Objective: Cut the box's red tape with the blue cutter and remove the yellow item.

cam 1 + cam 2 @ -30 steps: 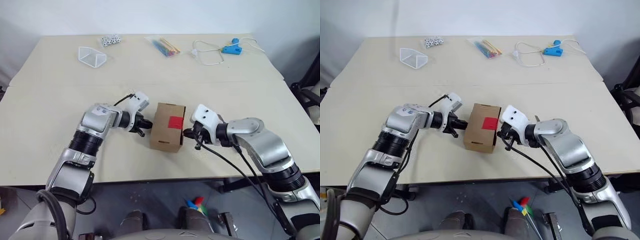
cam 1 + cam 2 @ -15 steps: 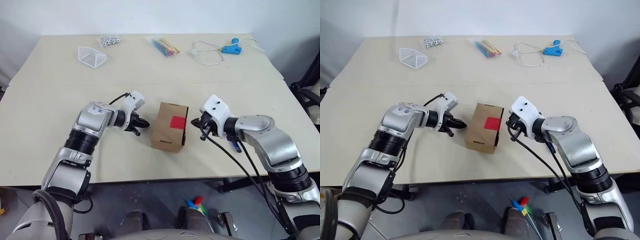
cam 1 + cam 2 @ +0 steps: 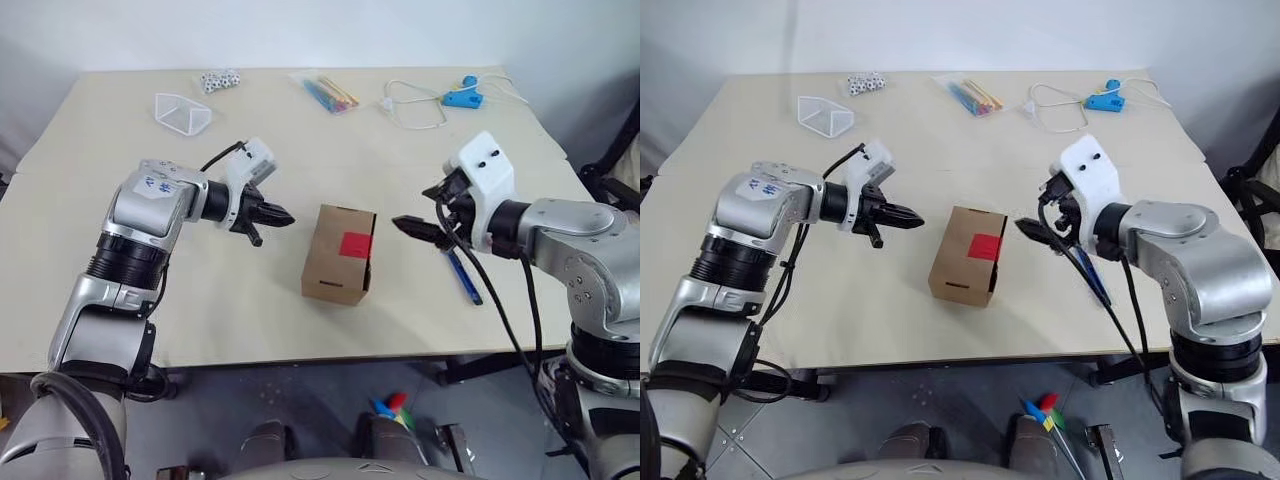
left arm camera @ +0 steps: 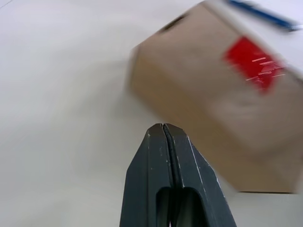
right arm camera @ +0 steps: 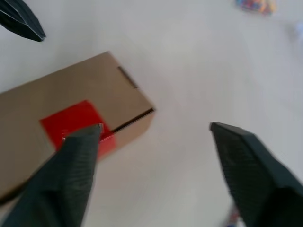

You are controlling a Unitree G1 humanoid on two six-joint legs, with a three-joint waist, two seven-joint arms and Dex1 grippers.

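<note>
Box on the tabletop is what our next move is turning on; the slim dark-blue tool is lying just beneath and beside our right gripper (image 3: 428, 213), its long axis running from the far side toward the table's near edge, on the box's right. Our right arm is plainly the nearer of the 2; its jaws are standing spread wide and carrying nothing. Our left gripper (image 3: 275, 213) is hovering on the box's other side, fingers clenched together and empty, pointing at the carton. The box (image 3: 339, 253) is sitting upright between both grippers, touched by neither. We are seeing small brown cardboard, flaps closed, with a bright red tape (image 3: 355, 243) patch already cut along the lid seam, facing the right arm. We are judging that the box must be opened next.
</note>
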